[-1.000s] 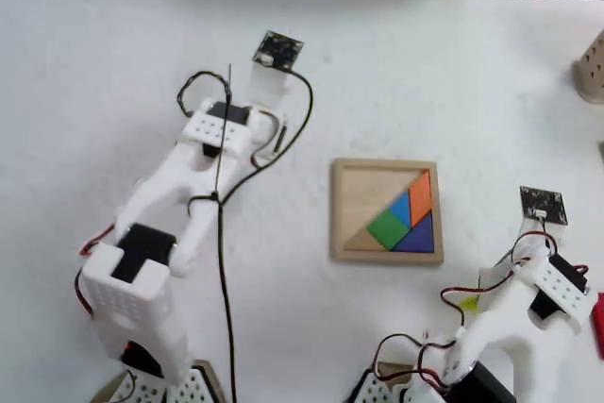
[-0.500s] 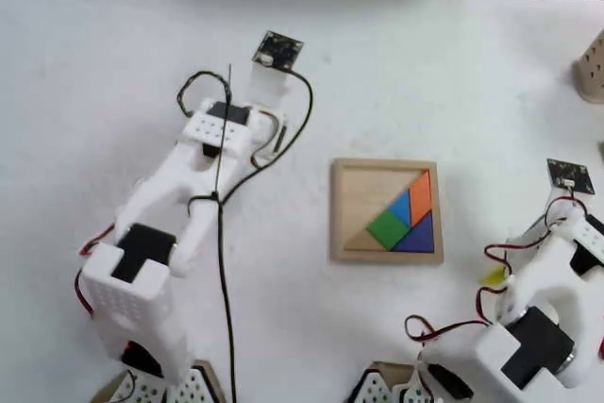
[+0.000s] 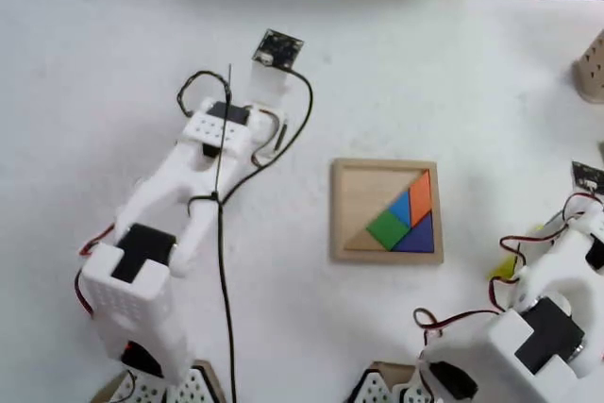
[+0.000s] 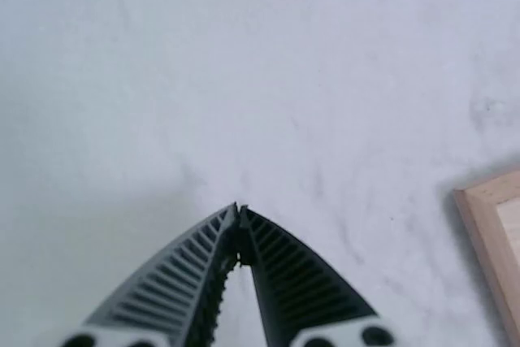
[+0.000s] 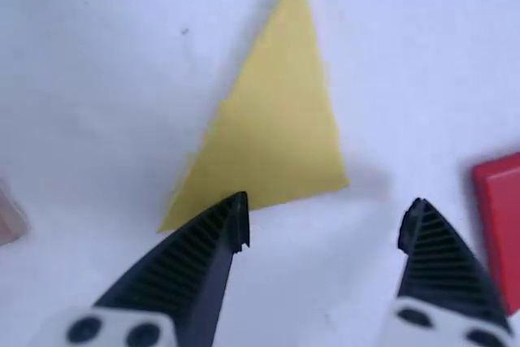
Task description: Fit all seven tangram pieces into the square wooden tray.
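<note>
Swinging R gripper out over yellow triangle, fingers spread | L gripper idle, fingers pressed together | grab prob next

White tabletop, just a few bits lying on it

The white table has the yellow triangle lying flat right in front of the right gripper, one edge by its spread fingertips. A red piece sits just outside one finger, and the wooden tray is off to the side of the left gripper.
</note>
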Motion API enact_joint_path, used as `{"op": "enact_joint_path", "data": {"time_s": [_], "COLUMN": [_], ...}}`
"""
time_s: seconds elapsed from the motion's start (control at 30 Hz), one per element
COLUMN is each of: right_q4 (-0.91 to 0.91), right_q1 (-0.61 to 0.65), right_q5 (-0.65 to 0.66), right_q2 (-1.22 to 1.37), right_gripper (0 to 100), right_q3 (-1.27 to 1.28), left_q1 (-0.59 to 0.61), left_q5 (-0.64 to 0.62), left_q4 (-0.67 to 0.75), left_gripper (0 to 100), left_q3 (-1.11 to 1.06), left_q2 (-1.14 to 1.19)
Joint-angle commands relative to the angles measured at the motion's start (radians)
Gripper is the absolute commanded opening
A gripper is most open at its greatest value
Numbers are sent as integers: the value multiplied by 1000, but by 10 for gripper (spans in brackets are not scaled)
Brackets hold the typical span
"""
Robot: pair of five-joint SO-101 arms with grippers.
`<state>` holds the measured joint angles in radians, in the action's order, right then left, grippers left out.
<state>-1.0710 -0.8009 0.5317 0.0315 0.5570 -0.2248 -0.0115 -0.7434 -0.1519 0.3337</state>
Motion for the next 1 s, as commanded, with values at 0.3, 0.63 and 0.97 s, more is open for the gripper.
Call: {"op": "enact_joint_path", "data": {"time_s": [0.3,0.63,0.97], "right_q4": [97,28,199], "right_q1": [38,64,116], "right_q5": [-117,-227,-362], "right_q2": [-24,-193,-96], "right_gripper": [294,294,294], "right_q3": [35,41,97], "left_q1": [10,10,10], "left_q5": [29,29,29], "left_q4": [35,35,35], "left_gripper": [24,24,24], "left_q3": [3,5,3], "left_q2": [-12,-10,-10]}}
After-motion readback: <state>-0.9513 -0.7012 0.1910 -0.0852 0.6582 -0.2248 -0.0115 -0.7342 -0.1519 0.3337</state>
